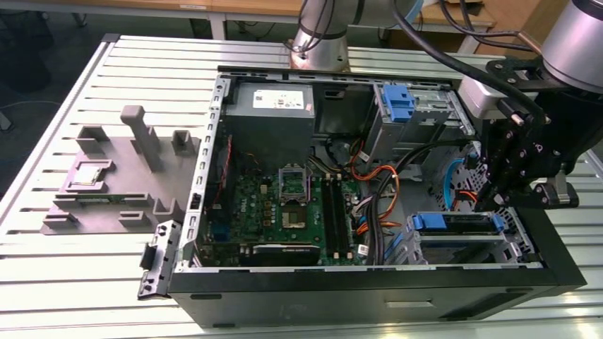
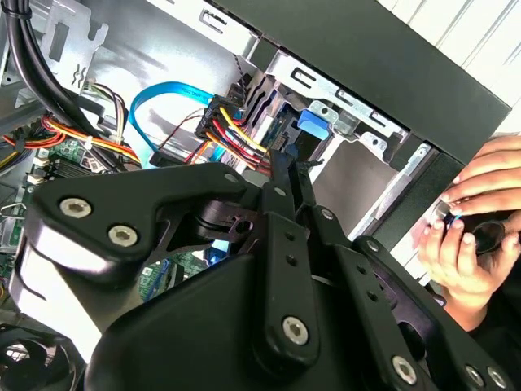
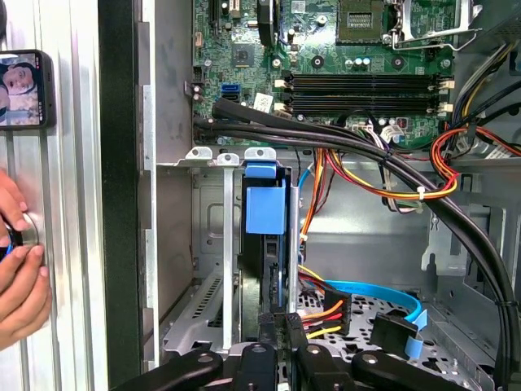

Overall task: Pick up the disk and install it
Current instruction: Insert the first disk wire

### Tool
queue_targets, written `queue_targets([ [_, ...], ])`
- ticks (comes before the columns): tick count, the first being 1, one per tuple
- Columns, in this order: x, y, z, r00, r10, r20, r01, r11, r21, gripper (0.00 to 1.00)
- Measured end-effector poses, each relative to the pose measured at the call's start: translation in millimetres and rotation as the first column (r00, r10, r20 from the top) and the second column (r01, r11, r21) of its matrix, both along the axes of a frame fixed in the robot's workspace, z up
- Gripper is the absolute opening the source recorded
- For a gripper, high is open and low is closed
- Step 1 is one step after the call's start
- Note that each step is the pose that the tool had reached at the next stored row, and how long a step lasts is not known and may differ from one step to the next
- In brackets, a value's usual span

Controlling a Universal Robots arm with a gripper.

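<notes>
The disk [image 1: 457, 223] lies in the drive cage at the near right corner of the open computer case [image 1: 377, 293], and its bright blue carrier shows along the top. In the first wrist view the disk [image 3: 266, 204] stands edge-on in its slot with the blue tab facing out. My gripper [image 1: 492, 201] hangs over the right end of that cage. Its black fingers are pressed together in both wrist views [image 2: 286, 167] [image 3: 281, 322], with their tips by the disk's cabled end. Whether they touch the disk I cannot tell.
Orange, yellow and blue cables [image 3: 383, 183] run beside the cage. A second blue carrier [image 1: 400, 102] sits in the upper bay, next to the grey power supply [image 1: 273, 106]. A person's hand [image 2: 472, 220] rests outside the case wall near a phone [image 3: 24, 88]. A grey fixture [image 1: 123, 176] stands at the exterior view's left.
</notes>
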State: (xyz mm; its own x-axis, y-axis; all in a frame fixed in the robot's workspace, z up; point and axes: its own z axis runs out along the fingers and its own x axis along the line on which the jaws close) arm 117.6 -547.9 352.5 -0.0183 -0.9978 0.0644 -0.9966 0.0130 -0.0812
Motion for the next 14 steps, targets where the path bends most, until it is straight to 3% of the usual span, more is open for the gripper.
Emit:
queue_targets([
  [8,0.0,0.0,-0.3,1.0000,0.000,0.0000,0.000,1.0000,-0.0001,0.17],
  [9,0.0,0.0,-0.4,1.0000,0.000,0.0000,0.000,1.0000,-0.0001,0.24],
  [14,0.0,0.0,-2.2,1.0000,0.000,0.0000,0.000,1.0000,-0.0002,0.24],
])
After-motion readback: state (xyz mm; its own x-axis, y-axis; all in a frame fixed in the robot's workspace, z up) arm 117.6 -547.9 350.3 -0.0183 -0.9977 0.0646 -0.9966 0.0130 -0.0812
